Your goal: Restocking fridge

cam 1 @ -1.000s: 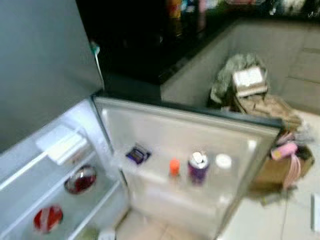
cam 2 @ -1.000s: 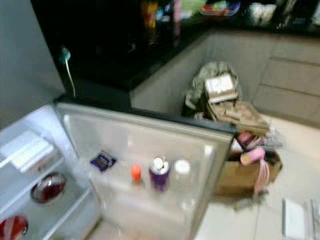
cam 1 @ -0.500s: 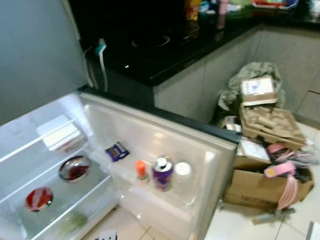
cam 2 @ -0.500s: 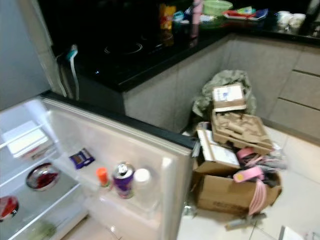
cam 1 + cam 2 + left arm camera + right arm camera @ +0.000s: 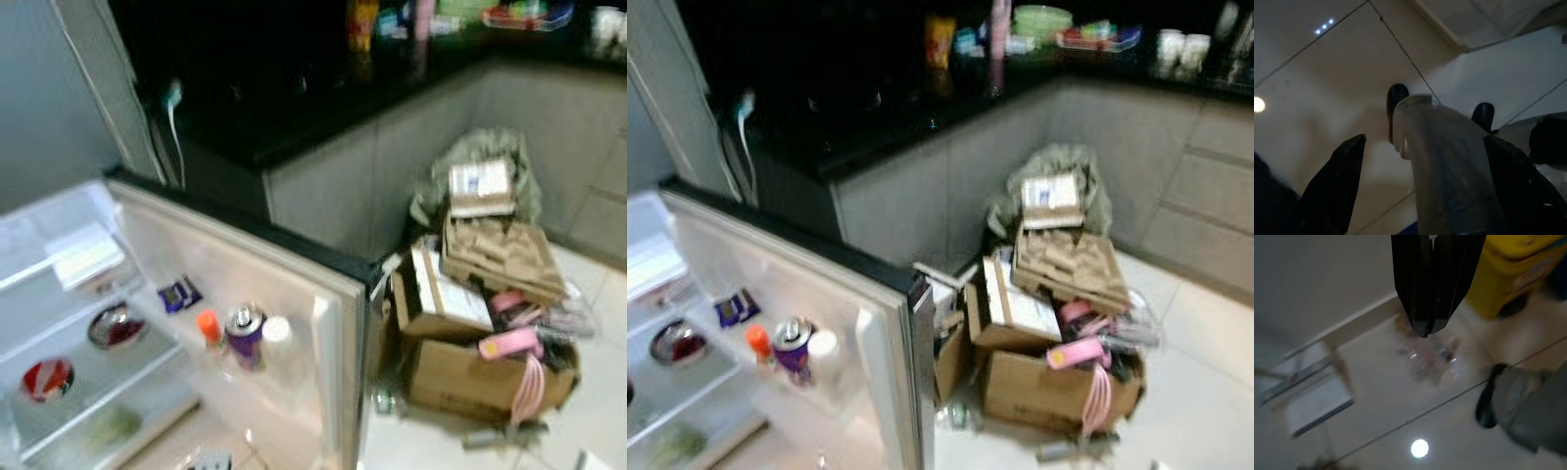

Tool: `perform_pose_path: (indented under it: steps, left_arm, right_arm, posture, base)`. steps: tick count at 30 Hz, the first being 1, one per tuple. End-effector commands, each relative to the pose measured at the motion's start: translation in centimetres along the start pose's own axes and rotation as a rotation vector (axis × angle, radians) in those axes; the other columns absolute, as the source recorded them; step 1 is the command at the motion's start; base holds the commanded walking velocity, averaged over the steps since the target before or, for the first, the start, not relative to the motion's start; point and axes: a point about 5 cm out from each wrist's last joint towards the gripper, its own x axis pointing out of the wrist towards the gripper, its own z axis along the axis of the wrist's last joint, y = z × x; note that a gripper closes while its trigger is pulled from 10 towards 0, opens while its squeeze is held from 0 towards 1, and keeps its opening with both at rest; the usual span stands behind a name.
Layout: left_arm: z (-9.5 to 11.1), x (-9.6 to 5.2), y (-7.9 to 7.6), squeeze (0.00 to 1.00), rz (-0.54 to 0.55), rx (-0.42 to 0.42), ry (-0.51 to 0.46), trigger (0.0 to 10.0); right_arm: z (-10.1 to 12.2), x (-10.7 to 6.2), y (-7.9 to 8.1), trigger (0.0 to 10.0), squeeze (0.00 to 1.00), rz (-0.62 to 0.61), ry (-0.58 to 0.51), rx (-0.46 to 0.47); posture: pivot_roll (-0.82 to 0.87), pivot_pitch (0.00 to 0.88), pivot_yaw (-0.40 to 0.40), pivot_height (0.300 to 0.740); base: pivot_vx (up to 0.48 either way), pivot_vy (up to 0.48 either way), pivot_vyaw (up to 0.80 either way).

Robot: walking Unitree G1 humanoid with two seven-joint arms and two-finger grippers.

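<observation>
step: judged as a search for stock, nothing carried | next: likely to approach goods and pick one | left gripper [image 5: 1420, 147]: hangs over floor, fingers spread, empty | right gripper [image 5: 1426, 323]: hangs, fingers pressed together, empty | fridge door [image 5: 294, 284] near left, open: shelf holds purple can [image 5: 244, 331], orange cap, white cap | cardboard boxes [image 5: 490, 367] right, cluttered

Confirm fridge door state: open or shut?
Open. The fridge door is swung wide, its inner shelf facing the camera with a purple can and an orange-capped bottle standing in it; the interior shelves are exposed.
</observation>
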Motion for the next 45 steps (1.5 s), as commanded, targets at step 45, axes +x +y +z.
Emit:
perform_pose_path:
  steps: [45]
  left_arm:
    - [-0.5, -0.1, 0.2, 0.0, 0.005, 0.018, 0.022, 10.0]
  right_arm:
    - [7.9, -1.9, -6.7, 10.0, 0.0, 0.077, -0.633, 1.059]
  posture:
    - [-0.08, 0.0, 0.016, 0.74]
  base:
    - [0.0, 0.0, 0.26]
